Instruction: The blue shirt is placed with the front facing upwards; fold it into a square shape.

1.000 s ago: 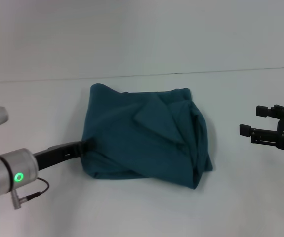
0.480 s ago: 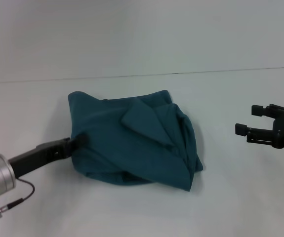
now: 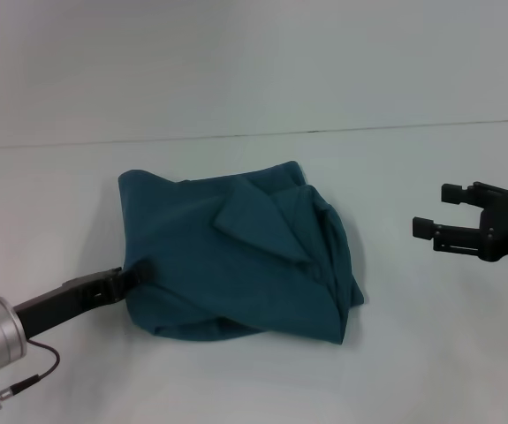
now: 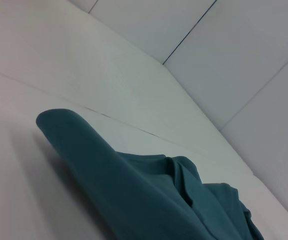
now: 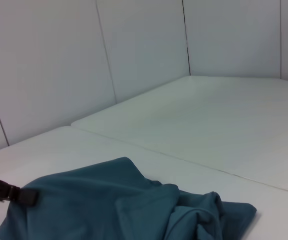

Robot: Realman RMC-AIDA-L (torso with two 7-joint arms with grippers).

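one blue shirt (image 3: 236,256) lies bunched in the centre of the head frame on the white table (image 3: 413,371), folded over itself into a rough lumpy block with a triangular flap on top and creased layers piled along its right side. no lettering or collar shows from here. two grippers are in sight. the left gripper (image 3: 128,276) comes in from the lower left of the frame and its tip meets the shirt's left edge, about halfway down; whether it is pinching the cloth or just touching i cannot tell, the fingertips are lost against the fabric. the right gripper (image 3: 437,208) hangs at the right edge of the frame, well apart from the shirt, its two black fingers spread and nothing between them. in the right wrist frame the shirt (image 5: 123,205) fills the lower part, with the left gripper's dark tip (image 5: 27,197) at its near corner
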